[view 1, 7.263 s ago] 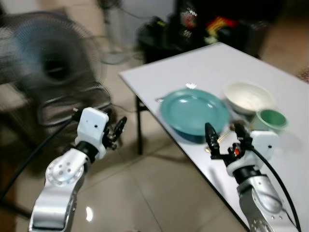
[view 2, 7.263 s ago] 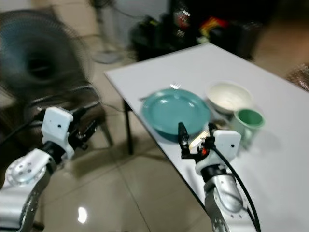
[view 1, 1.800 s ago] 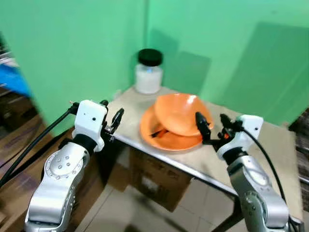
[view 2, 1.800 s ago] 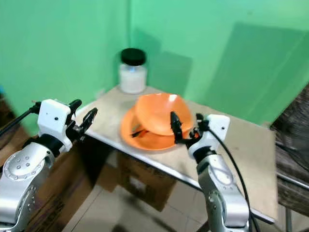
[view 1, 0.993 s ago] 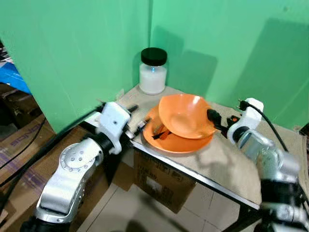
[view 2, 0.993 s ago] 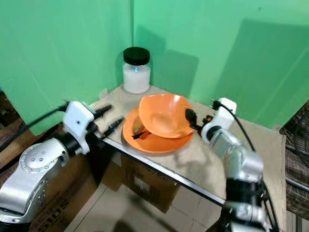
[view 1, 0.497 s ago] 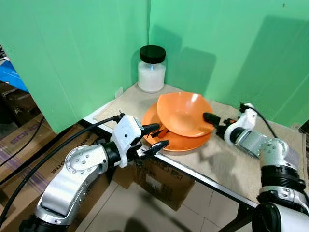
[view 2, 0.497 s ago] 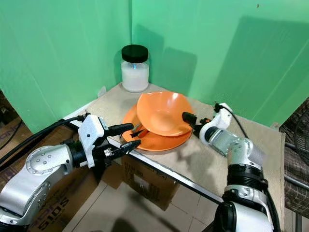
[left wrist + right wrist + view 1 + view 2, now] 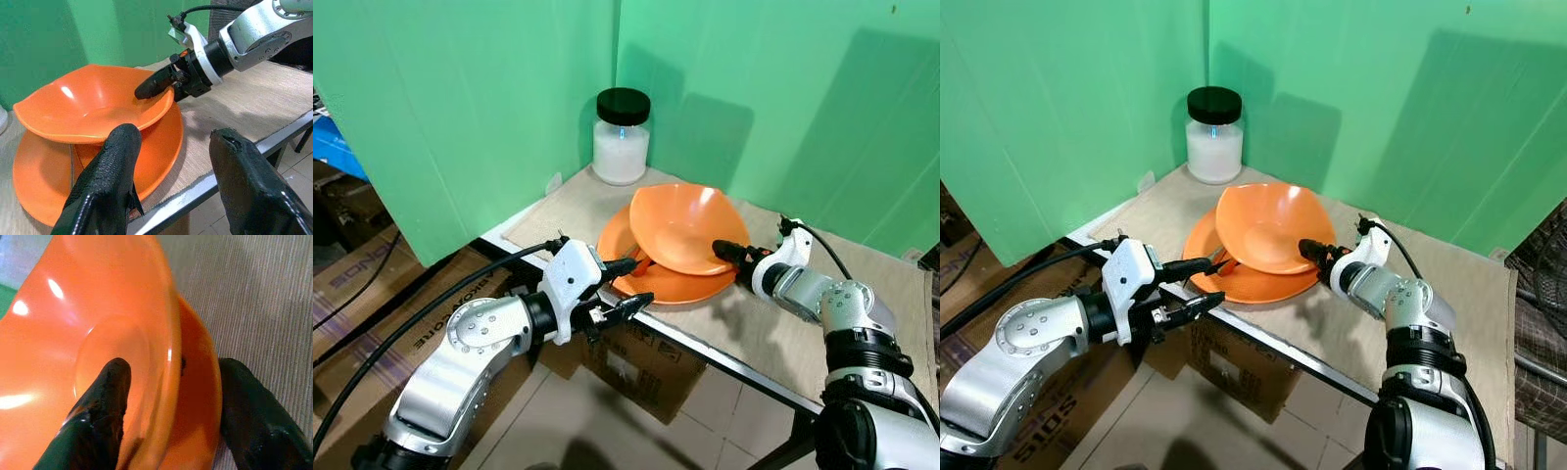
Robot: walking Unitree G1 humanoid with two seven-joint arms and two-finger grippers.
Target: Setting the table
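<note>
Silver-armed robot with black-fingered grippers
Left gripper point(image 9: 625, 287) and right gripper point(image 9: 1313, 251): white wrist housings, textured black fingers, rounded silver joints with screws, black cables trailing

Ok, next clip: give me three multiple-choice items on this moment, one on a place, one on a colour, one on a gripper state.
1. Where does the jar stand?
A. in the table's back corner, by the green walls
B. inside the bowl
C. on the floor

2. What colour are the bowl and the plate under it?
A. teal
B. orange
C. white

3. How does the right gripper stand at the bowl?
A. shut, away from it
B. open, one finger inside the rim and one outside
C. shut on the jar

Answers:
1 A: the jar sits on the table where the walls meet.
2 B: bowl and plate are both orange.
3 B: the right wrist view shows the right gripper with its fingers astride the rim.
</note>
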